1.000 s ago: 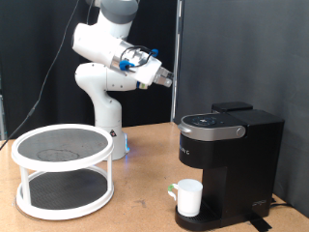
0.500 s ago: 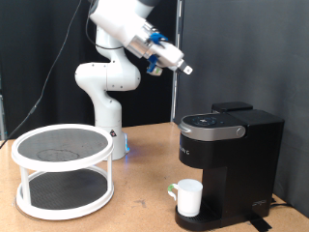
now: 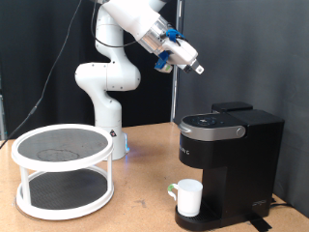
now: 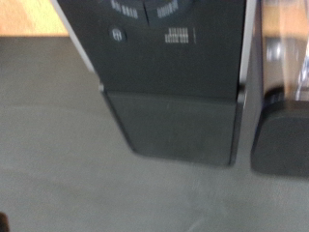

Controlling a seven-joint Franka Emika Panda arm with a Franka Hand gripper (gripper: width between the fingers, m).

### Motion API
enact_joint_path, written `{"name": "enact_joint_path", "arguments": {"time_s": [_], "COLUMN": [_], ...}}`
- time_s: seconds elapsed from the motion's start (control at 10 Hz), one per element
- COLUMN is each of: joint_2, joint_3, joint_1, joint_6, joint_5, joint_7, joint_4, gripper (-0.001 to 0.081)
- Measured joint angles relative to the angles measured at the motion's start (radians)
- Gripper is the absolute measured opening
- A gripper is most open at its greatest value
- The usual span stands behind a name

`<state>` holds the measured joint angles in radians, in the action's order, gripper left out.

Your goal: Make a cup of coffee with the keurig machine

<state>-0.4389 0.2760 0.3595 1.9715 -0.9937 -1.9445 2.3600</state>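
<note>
Pincer [image 3: 196,68] hangs high in the air above the keurig machine [image 3: 230,164], touching nothing; it is wide open. Lid down on the machine. White cup [image 3: 187,197] sits on its drip base, under the brew head. Wrist view, blurred, shows the machine's black top [image 4: 169,72] from above, no fingers. Arm reaches up and toward the exterior view's right. Two-tier white rack [image 3: 63,170] stands on the desk [image 3: 135,208], well apart.

Arm raised high, tool [image 3: 196,68] angled downward, empty.
</note>
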Motion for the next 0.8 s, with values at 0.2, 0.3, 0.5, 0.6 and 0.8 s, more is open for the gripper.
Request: {"name": "enact_joint_path", "arguments": {"time_s": [0.2,0.3,0.5,0.6,0.8], "joint_2": [0.013,0.036,0.102,0.136,0.191], "joint_3": [0.042,0.065,0.102,0.117,0.147], "joint_1": [0.007,0.009,0.011,0.011,0.012], "joint_6": [0.020,0.015,-0.013,-0.013,0.012], "joint_5": [0.214,0.308,0.424,0.467,0.550], "joint_7": [0.009,0.001,-0.056,-0.087,-0.130], "joint_4": [-0.052,-0.095,-0.189,-0.228,-0.272], "gripper": [0.0734,0.0734,0.0734,0.0734,0.0734]}}
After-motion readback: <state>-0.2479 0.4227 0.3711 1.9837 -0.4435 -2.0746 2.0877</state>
